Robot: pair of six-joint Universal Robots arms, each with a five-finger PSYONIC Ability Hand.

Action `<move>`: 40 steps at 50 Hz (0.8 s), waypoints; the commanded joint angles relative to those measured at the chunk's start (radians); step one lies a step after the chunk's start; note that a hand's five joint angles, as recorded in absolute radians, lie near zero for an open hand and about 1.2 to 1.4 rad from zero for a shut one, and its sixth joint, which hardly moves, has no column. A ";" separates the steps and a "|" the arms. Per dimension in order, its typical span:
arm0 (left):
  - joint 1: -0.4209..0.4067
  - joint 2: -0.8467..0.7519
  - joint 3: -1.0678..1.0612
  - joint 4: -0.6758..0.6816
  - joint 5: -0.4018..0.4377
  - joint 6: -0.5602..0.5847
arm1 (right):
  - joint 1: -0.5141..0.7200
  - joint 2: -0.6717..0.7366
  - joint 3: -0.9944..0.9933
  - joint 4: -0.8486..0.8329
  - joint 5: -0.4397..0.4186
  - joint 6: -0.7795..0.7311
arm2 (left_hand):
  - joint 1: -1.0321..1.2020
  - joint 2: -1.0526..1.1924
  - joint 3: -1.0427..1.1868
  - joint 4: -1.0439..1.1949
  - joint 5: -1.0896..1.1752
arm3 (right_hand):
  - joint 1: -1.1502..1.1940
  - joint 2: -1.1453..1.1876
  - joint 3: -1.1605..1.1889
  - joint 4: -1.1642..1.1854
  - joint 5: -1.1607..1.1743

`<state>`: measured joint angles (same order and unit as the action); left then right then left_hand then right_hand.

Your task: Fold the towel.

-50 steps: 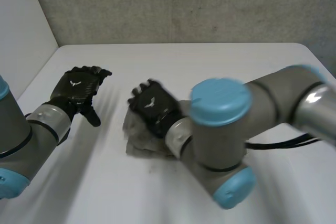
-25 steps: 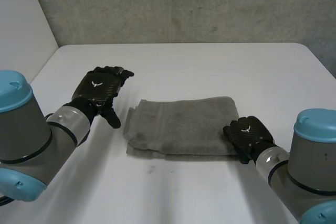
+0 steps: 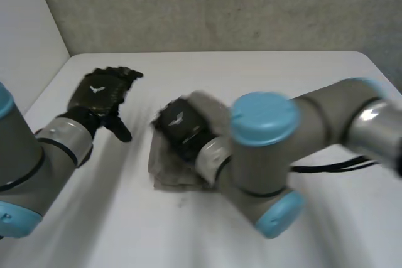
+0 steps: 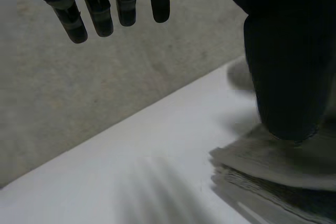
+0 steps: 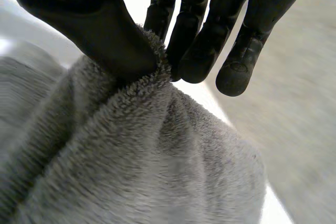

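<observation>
On the white table point(image 3: 301, 73) in the head view we see the grey towel point(image 3: 168, 172) lying bunched near the middle, mostly under the right arm point(image 3: 264, 123), which reaches across it; the right hand point(image 3: 179, 125) sits at the towel's left end with a fold of cloth raised just beside it; the left hand point(image 3: 99, 95) hovers to the left of the towel, apart from it, relaxed and holding nothing; a grey wall point(image 3: 220, 4) backs the table. From the left wrist view we see the left hand's fingers point(image 4: 100, 17) straight and set wide from the thumb point(image 4: 283, 77), nothing between them; the towel's stacked layers lie on the table by the thumb, and whether the thumb touches them we cannot tell. From the right wrist view we see the right hand's thumb and fingers pinching a ridge of the towel between them, the cloth gathered there and draping away under the palm; which edge or corner this is we cannot tell.
</observation>
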<state>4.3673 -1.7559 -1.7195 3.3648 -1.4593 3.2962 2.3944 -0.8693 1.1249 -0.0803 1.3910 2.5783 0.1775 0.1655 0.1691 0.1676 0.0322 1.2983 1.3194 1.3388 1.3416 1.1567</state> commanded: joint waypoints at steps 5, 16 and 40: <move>0.080 0.041 0.021 0.008 -0.055 -0.144 | 0.063 0.167 -0.172 0.135 -0.074 0.022 | -0.003 0.009 0.005 0.007 -0.032 | 0.064 0.043 0.024 0.021 0.031; 0.016 -0.037 0.086 0.005 -0.050 -0.164 | -0.081 -0.164 0.120 0.054 0.151 0.248 | -0.003 0.009 0.005 0.007 -0.032 | -1.124 -1.145 -1.164 -1.167 -1.157; -0.140 -0.333 0.104 -0.008 -0.058 -0.148 | -0.221 0.002 0.099 0.066 0.047 0.569 | 0.001 0.013 0.009 0.011 -0.028 | -1.124 -1.145 -1.164 -1.167 -1.157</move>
<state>4.2151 -2.0466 -1.6121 3.3643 -1.5114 3.1434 2.1600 -0.9765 1.3070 -0.0369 1.4864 3.0877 0.1775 0.1646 0.1691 0.1664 0.0324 0.2359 0.2447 0.2436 0.2581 0.0594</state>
